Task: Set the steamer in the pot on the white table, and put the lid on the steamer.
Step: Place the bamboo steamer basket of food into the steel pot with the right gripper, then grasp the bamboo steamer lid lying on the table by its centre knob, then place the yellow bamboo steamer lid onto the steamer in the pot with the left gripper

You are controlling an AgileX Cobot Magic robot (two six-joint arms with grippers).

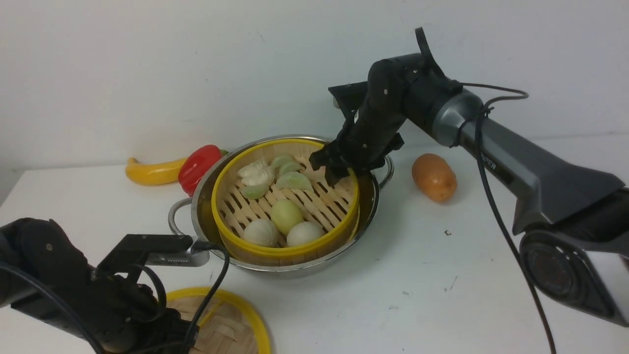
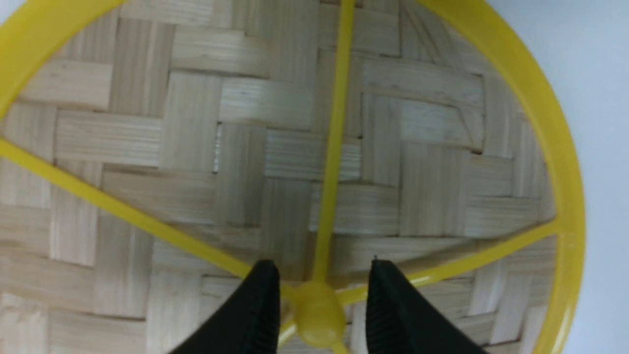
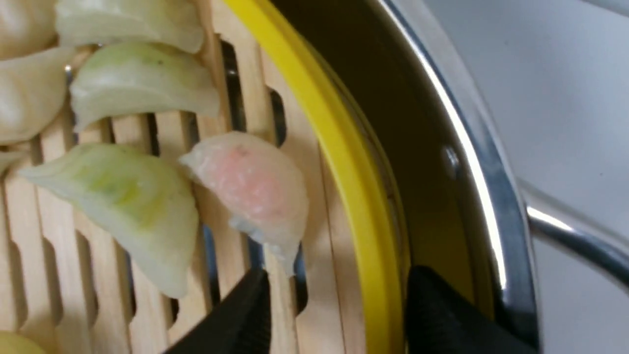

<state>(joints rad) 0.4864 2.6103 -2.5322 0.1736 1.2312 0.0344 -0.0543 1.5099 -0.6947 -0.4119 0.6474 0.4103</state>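
The steamer (image 1: 290, 251) sits inside the steel pot (image 1: 201, 196) on the white table (image 1: 442, 275), with dumplings and buns on its slatted floor. My right gripper (image 1: 341, 174) is at its far right rim (image 3: 363, 206). It stands open, one finger inside the basket and one in the gap towards the pot wall (image 3: 471, 162). The woven lid (image 1: 236, 319) lies flat on the table at the front left. My left gripper (image 2: 324, 265) is low over it and open. Its fingers (image 2: 255, 305) flank the yellow centre knob (image 2: 317, 314) with small gaps.
A red pepper (image 1: 196, 167) and a long yellow vegetable (image 1: 152, 172) lie behind the pot on the left. A brown potato (image 1: 434, 177) lies to the pot's right. The pot's loop handles (image 1: 177, 216) stick out at left and right. The wall stands close behind.
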